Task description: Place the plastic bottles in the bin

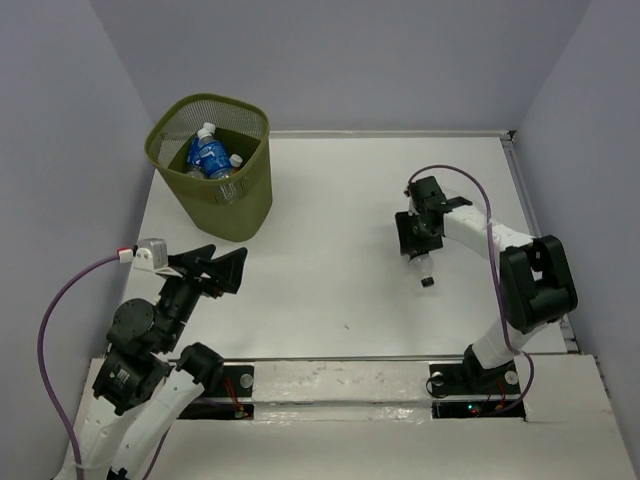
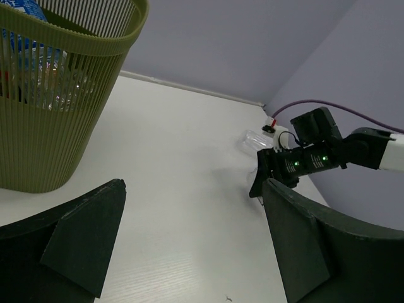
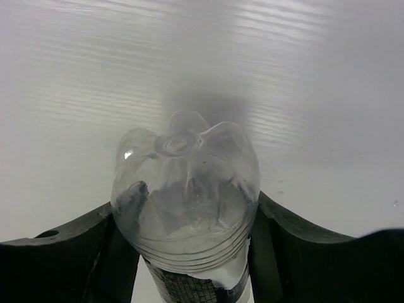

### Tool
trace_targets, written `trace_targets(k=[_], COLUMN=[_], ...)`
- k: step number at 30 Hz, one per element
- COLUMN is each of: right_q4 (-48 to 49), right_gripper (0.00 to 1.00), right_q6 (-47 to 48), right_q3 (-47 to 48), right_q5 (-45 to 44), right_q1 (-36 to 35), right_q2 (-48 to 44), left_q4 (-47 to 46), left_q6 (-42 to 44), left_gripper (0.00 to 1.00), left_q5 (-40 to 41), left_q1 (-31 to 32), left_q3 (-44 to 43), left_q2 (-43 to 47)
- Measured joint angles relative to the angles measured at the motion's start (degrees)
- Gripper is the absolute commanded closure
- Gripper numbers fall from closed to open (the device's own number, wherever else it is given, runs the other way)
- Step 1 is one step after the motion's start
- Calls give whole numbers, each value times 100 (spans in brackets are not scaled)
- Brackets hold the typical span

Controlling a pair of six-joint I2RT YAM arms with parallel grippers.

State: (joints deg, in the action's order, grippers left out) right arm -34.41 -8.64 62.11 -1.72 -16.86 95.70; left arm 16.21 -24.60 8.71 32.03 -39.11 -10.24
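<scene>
The olive-green mesh bin (image 1: 238,205) stands at the far left of the table. It holds at least two plastic bottles with blue labels (image 1: 210,156). In the left wrist view the bin (image 2: 44,132) fills the upper left. My right gripper (image 1: 416,236) is shut on a clear plastic bottle (image 3: 186,189). The bottle's fluted base points toward the wrist camera, and its capped neck (image 1: 426,274) sticks out on the near side. The bottle also shows in the left wrist view (image 2: 251,140), low over the table. My left gripper (image 1: 226,256) is open and empty, near the bin's front (image 2: 192,186).
The white table (image 1: 330,200) has purple walls on three sides and a raised edge at the right (image 1: 520,190). A purple cable (image 1: 470,185) loops over the right arm. A small dark mark (image 1: 347,325) lies on the near middle of the table.
</scene>
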Motion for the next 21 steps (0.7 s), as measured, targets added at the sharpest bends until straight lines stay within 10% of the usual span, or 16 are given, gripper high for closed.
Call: trace_targets(k=[9, 21], right_q4=[-63, 1438], right_gripper=[64, 64], right_q6=[-422, -293], right_q3=[2476, 8216], right_q5=[-358, -546], right_q1=[-1991, -3377], right_q2=[-162, 2511], left_q4=[46, 610], left_q6=[-57, -658], left_gripper=[1, 1], left_q5=[127, 1351], left_q1=[-66, -160], left_q3=[0, -2], left_q2=[-87, -96])
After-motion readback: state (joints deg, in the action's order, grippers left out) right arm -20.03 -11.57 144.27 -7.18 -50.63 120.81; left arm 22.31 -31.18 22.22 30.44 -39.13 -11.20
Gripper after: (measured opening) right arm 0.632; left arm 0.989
